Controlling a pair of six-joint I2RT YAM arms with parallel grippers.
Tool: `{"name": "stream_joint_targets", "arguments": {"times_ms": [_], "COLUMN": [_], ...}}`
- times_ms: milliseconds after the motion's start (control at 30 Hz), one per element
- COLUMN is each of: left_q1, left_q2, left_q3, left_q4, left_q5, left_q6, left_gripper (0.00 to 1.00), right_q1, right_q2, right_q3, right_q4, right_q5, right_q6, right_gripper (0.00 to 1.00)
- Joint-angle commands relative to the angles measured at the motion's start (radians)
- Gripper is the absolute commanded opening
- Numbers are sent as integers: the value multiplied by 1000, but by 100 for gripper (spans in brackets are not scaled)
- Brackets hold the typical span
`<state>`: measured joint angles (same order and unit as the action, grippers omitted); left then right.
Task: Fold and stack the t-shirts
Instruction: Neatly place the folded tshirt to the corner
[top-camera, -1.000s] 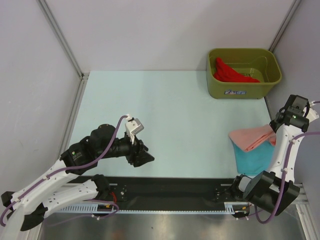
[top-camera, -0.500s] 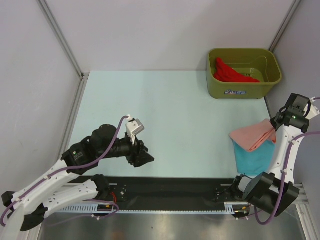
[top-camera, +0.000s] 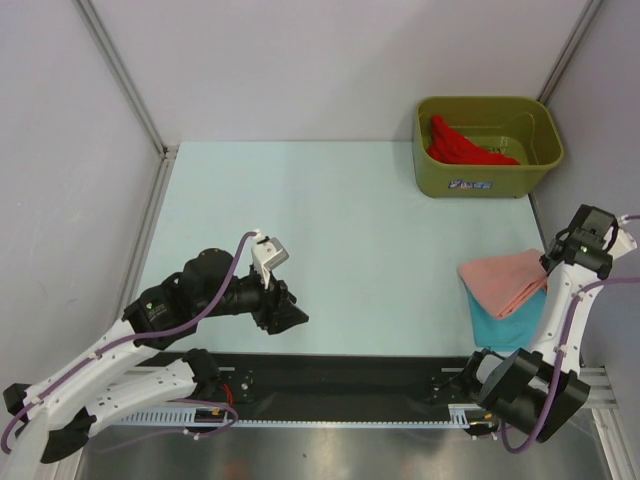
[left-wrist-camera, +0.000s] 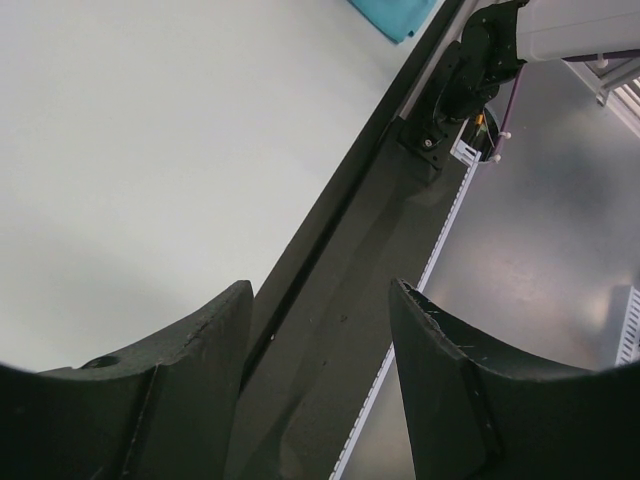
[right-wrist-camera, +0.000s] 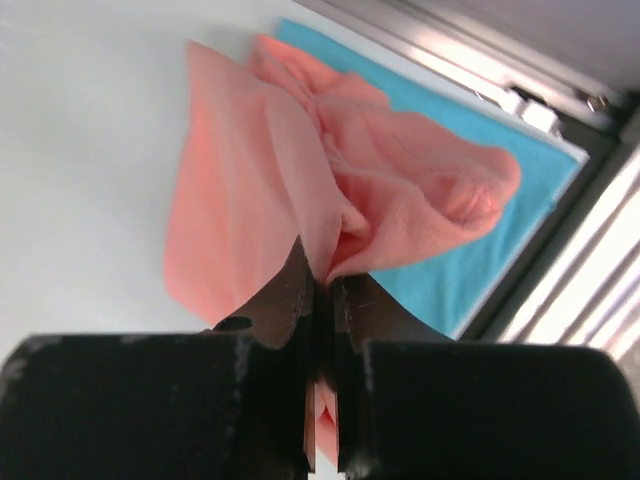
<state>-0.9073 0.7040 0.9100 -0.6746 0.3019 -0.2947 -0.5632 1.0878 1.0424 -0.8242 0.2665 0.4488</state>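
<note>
Hovering at about 7 o'clock over the bench (top-camera: 330, 220), the left hand (top-camera: 288, 316) has its fingers spread with nothing between them. Its wrist view shows pale bench, the black rail (left-wrist-camera: 340, 250) and metal floor, with just a corner of the turquoise-blue t-shirt and part of the other arm at the top, so it looks parked clear while the other arm works.

At about 4 o'clock the right hand (right-wrist-camera: 320, 285) is pressed tight on a gathered pleat of the salmon-pink t-shirt (right-wrist-camera: 250, 200). That shirt is draped over the turquoise-blue t-shirt (top-camera: 500, 325), which lies flat as a folded rectangle by the bench's right edge. The pink covers the blue's far part and overhangs it toward 9 o'clock. Pinching a ridge of cloth rather than a hem suggests the hand is settling the pink shirt onto the blue one. The pink looks rumpled rather than square, so I judge the stack needs tidying.

Farther off, at about 1 o'clock, the olive-green tub (top-camera: 480, 182) holds the bright red t-shirt (top-camera: 455, 145). It is crumpled against the tub's left wall and not yet folded.
</note>
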Motion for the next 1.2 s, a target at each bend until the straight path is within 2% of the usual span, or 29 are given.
{"name": "stream_joint_targets", "arguments": {"times_ms": [0, 167, 400, 667, 767, 800, 833, 867, 967, 1000, 1100, 1167], "left_q1": [10, 10, 10, 10, 10, 10, 10, 10, 10, 10, 10, 10], "left_q2": [-12, -15, -12, 49, 68, 74, 71, 68, 57, 57, 54, 48], "left_q3": [-8, -3, -3, 0, -16, -20, -22, -29, -25, -22, -10, -3], "left_q4": [21, 12, 12, 81, 118, 124, 128, 130, 113, 107, 86, 76], "left_q5": [28, 28, 28, 32, 55, 62, 68, 63, 48, 45, 37, 29], "left_q6": [22, 26, 29, -12, -47, -52, -55, -61, -61, -61, -66, -67], "left_gripper": [62, 63, 63, 63, 63, 62, 62, 62, 62, 62, 63, 62], "right_q1": [-40, -81, -107, -122, -135, -141, -150, -161, -167, -170, -187, -196], "right_q2": [-74, -104, -127, -195, -241, -247, -256, -264, -281, -288, -286, -278], "right_q3": [-65, -169, -169, -239, -266, -275, -285, -303, -353, -366, -393, -401], "right_q4": [-7, -19, -76, -136, -139, -116, -102, -89, -27, -17, -6, -19], "right_q5": [60, 69, 102, 97, 102, 87, 74, 62, 39, 43, 37, 68], "right_q6": [2, 60, 175, 340, 392, 393, 395, 392, 375, 376, 379, 409], "right_gripper": [0, 0, 2, 18, 30, 42, 45, 54, 70, 79, 85, 98]}}
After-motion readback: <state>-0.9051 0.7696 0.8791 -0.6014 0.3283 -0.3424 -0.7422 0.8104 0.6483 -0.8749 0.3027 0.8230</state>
